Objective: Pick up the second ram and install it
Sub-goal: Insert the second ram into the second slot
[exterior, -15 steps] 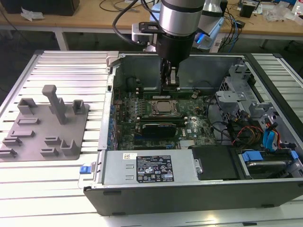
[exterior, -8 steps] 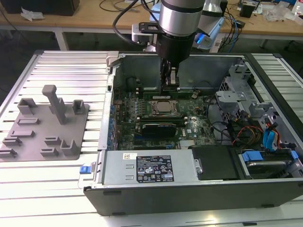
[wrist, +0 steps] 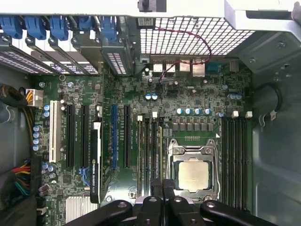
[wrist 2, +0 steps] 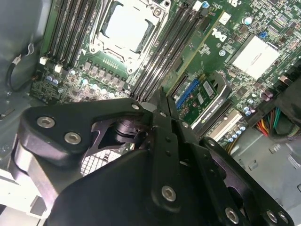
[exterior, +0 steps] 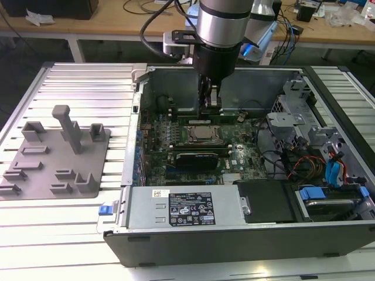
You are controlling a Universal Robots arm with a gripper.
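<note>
Exterior view, upper middle of the frame: second ram point(exterior: 234, 113) standing on edge on the motherboard point(exterior: 246, 152), just above the CPU socket point(exterior: 202, 134), inside the open computer case point(exterior: 234, 246). Directly over the stick's left part, gripper point(exterior: 210, 104) pointing straight down, fingers clenched together above the board (pinching the stick or empty: cannot tell). Below the socket, black expansion card point(exterior: 199, 158). At the exterior view's left, grey fixture tray point(exterior: 41, 158).

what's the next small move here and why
Probably a short, straight push down. The fingers are shut, though whether they pinch the stick or are empty I can't tell, and the ram stands on edge in line with the memory slots beside the CPU socket. I can't tell whether it is fully seated.
</note>
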